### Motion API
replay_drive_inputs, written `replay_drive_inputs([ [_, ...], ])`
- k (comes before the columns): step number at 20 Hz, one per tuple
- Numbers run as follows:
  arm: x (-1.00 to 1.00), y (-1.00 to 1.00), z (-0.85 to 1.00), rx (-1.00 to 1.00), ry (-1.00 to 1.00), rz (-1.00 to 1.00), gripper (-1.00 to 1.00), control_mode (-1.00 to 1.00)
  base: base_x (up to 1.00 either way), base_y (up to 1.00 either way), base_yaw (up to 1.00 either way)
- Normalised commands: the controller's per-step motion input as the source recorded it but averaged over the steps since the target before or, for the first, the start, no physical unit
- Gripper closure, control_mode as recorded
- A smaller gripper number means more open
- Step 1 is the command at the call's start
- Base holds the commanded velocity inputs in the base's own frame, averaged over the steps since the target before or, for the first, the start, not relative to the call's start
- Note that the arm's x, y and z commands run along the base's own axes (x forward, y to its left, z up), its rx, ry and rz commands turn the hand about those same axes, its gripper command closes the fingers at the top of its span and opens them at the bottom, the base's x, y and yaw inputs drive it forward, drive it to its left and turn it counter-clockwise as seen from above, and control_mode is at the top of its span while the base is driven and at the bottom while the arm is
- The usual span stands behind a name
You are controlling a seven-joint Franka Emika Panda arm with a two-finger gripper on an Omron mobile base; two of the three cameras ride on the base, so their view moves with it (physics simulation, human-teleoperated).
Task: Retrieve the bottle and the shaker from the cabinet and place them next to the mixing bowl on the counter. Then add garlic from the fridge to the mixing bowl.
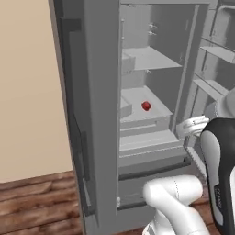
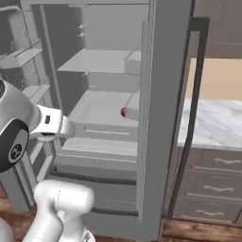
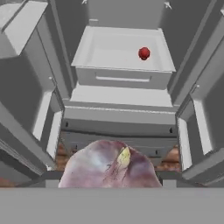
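Observation:
The tall grey fridge (image 1: pixel 96 92) (image 2: pixel 163 94) stands open in front of me, its pale shelves (image 3: pixel 122 48) showing. A purple-white garlic bulb (image 3: pixel 111 168) with a yellowish tip sits right at the bottom of the hand view, covering the fingertips, and my gripper (image 1: pixel 182 130) (image 2: pixel 70 127) is shut on it. The hand hovers level with the lower drawers, just outside the fridge opening. The white marble counter (image 2: pixel 212 123) lies to the right of the fridge. The bottle, the shaker and the mixing bowl are out of view.
A small red round item (image 1: pixel 146 106) (image 2: pixel 124 112) (image 3: pixel 144 53) rests on the middle shelf. The open fridge door with its bins (image 1: pixel 215 69) stands to one side. Brown drawers (image 2: pixel 212 189) sit under the counter, a dark wall cabinet (image 2: pixel 220 28) above. Wood floor (image 1: pixel 32 202) lies below.

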Motion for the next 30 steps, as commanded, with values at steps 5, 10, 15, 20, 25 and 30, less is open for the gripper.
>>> replay_drive_inputs([
  [5,0.00,0.00,0.00,0.00,0.00,0.00,1.00,1.00,-0.93,0.10,-0.32],
  [10,0.00,0.00,0.00,0.00,0.00,0.00,1.00,1.00,-0.11,0.02,-0.93],
  [15,0.00,0.00,0.00,0.00,0.00,0.00,1.00,1.00,-0.02,0.08,-0.85],
  [20,0.00,0.00,0.00,0.00,0.00,0.00,1.00,1.00,-0.30,-0.06,-0.62],
  [25,0.00,0.00,0.00,0.00,0.00,0.00,1.00,1.00,-0.04,-0.53,-0.53],
  [30,0.00,0.00,0.00,0.00,0.00,0.00,1.00,1.00,0.49,-0.73,-0.58],
])
